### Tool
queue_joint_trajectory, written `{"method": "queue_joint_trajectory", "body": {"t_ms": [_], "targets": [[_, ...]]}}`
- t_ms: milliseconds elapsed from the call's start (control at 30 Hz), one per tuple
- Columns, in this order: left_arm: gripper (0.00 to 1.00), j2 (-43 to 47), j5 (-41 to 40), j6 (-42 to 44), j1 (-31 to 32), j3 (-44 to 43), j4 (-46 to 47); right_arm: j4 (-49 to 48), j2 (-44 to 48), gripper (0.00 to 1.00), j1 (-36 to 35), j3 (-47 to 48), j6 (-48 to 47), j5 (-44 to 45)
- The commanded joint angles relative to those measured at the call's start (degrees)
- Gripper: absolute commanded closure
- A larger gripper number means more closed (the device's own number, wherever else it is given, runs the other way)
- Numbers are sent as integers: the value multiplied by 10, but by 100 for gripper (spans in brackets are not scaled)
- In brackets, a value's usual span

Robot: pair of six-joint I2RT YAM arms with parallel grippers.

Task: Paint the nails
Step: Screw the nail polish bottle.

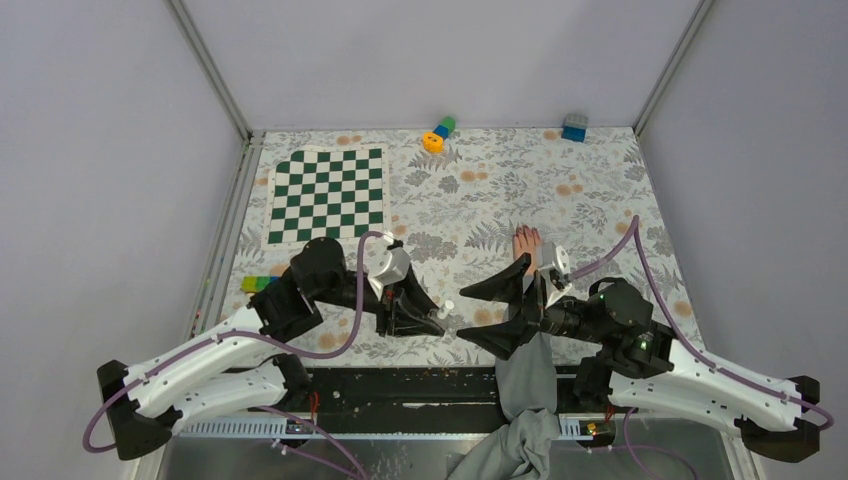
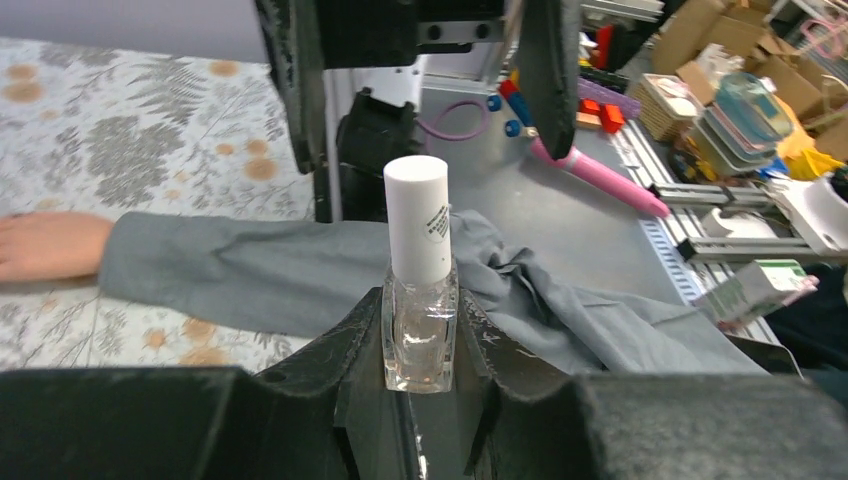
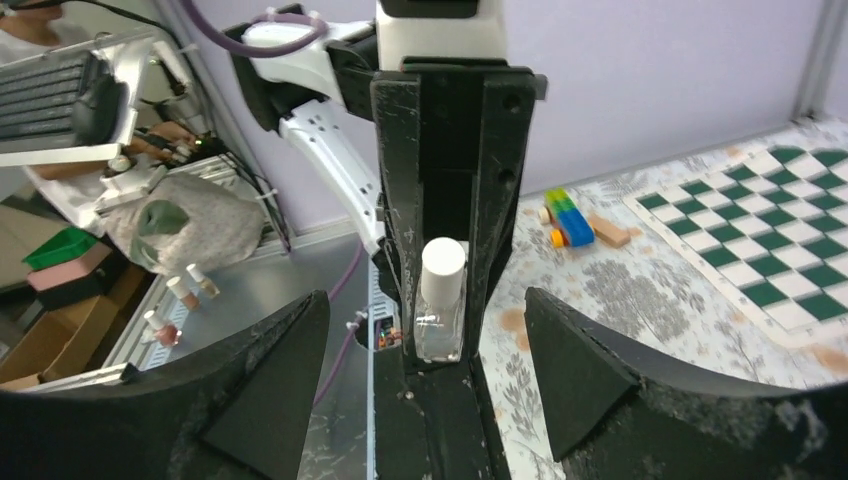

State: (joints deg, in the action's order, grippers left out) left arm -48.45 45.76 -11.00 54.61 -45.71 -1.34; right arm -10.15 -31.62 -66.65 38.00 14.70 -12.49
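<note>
Left fingers [image 2: 352, 345] fill the bottom of the left wrist view, pinching a clear nail polish bottle [image 2: 420, 335] upright by its glass body, white cap [image 2: 417, 215] on. Behind it, a grey sleeve [image 2: 280, 270] lies across the counter [image 2: 120, 120] with its floral cloth and off the edge. The bare human hand [image 2: 40, 245] is cut off at frame left, so the nails are out of shot. Right wrist view looks the other way: right fingers [image 3: 585, 375] spread wide, gripping nothing, the bottle framed between them further off, plus a chessboard mat [image 3: 790, 230] and toy blocks [image 3: 568, 222]. Top view alone shows both arms facing each other, right fingertips near the cap, and the hand flat on the cloth just beyond the right wrist — nails too small to make out there.
</note>
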Motion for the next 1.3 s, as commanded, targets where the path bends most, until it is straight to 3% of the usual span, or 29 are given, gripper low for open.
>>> {"method": "queue_joint_trajectory", "body": {"t_ms": [0,433,967,1267], "targets": [[100,4,89,-9,3,-21,66,-94,-9,22,-1,-13,-27,-65],[100,0,116,-31,10,-19,88,-317,-103,31,-2,-42,69,-121],[100,11,95,-45,9,-7,114,-329,-104,52,-1,-55,94,-128],[100,17,70,-49,9,-2,118,-369,-138,71,-1,-52,123,-147]]}}
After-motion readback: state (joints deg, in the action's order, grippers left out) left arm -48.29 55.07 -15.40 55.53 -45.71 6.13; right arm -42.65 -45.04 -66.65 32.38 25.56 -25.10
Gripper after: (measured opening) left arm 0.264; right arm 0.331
